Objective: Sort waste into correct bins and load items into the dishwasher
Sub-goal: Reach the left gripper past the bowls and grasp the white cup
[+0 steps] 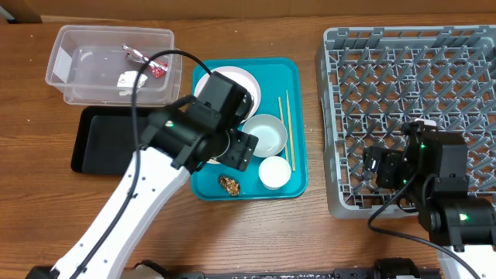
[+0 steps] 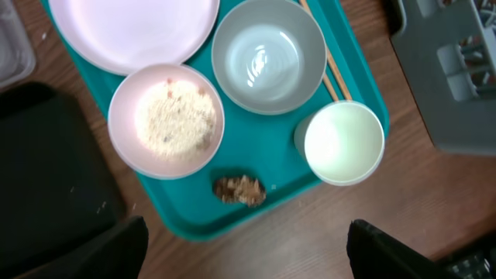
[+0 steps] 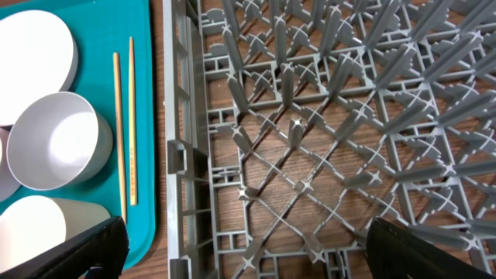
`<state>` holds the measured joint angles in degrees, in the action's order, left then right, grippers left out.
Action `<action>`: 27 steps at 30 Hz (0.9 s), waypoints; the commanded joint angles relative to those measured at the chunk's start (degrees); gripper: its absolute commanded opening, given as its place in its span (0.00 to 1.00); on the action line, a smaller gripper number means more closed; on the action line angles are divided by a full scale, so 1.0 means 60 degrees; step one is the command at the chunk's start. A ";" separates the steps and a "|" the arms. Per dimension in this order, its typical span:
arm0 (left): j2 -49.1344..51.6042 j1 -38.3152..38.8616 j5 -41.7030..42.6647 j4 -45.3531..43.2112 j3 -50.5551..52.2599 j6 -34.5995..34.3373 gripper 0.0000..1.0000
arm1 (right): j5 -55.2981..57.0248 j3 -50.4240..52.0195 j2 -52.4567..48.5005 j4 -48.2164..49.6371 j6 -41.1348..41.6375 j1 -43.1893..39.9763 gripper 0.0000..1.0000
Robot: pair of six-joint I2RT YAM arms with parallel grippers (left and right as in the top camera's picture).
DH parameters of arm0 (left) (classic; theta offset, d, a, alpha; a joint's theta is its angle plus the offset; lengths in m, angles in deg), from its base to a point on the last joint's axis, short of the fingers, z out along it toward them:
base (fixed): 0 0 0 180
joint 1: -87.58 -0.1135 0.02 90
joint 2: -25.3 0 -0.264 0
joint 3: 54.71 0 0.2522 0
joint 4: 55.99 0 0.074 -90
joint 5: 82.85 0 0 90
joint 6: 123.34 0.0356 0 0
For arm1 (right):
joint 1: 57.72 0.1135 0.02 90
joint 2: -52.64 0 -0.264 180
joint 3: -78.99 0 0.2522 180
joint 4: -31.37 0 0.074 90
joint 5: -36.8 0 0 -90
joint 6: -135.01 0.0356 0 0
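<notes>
Hovering above the teal serving tray (image 1: 267,77), the left jaws stand spread wide and hold nothing; the left wrist view shows one dark finger at each lower corner. Below them sits a small white bowl (image 2: 167,120) filled with loose whitish rice (image 2: 177,116). A brown food scrap (image 2: 240,190) lies on the tray floor just beside that bowl, near the tray's front edge. The round white plate (image 1: 244,81) lies at the tray's far end, partly hidden by the left arm (image 1: 186,132) in the overhead view. The pale bluish bowl (image 1: 266,133) sits mid-tray, and the white cup (image 1: 274,173) stands close in front of it, at the tray's front right corner. The wooden chopsticks (image 3: 119,132) lie side by side along the tray's right edge. To the left on the worktop (image 1: 256,31), the clear plastic tub (image 1: 116,29) holds the red snack wrapper (image 1: 155,68) and the crumpled white tissue (image 1: 125,80). The black tray (image 1: 108,139) lies just in front of the tub. The right jaws, also spread and holding nothing, hang over the near left part of the grey dish rack (image 1: 403,77).
</notes>
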<state>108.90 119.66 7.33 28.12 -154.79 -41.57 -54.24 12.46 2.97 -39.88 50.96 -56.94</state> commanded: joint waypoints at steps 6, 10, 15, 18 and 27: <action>0.1319 0.0044 0.1297 -0.1698 0.1260 0.1432 0.85 | 0.0663 -0.0306 0.0051 -0.0022 0.0339 -0.0025 1.00; 0.2073 0.0044 0.1308 -0.2051 0.1260 0.1599 0.79 | 0.0663 -0.0306 0.0051 -0.0022 0.0339 -0.0025 1.00; 0.2867 0.0084 0.1810 -0.2237 0.1260 0.1592 0.73 | 0.0663 -0.0306 0.0051 -0.0051 0.0339 -0.0025 1.00; 0.3246 0.0215 0.2058 -0.2237 0.1260 0.1596 0.69 | 0.0663 -0.0306 0.0051 -0.0051 0.0339 -0.0025 1.00; 0.3756 0.0601 0.2098 -0.2218 0.1264 0.1592 0.36 | 0.0663 -0.0306 0.0051 -0.0055 0.0339 -0.0025 1.00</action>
<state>130.25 122.28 18.54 14.92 -147.58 -32.68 -50.81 12.46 2.97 -40.37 52.52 -56.94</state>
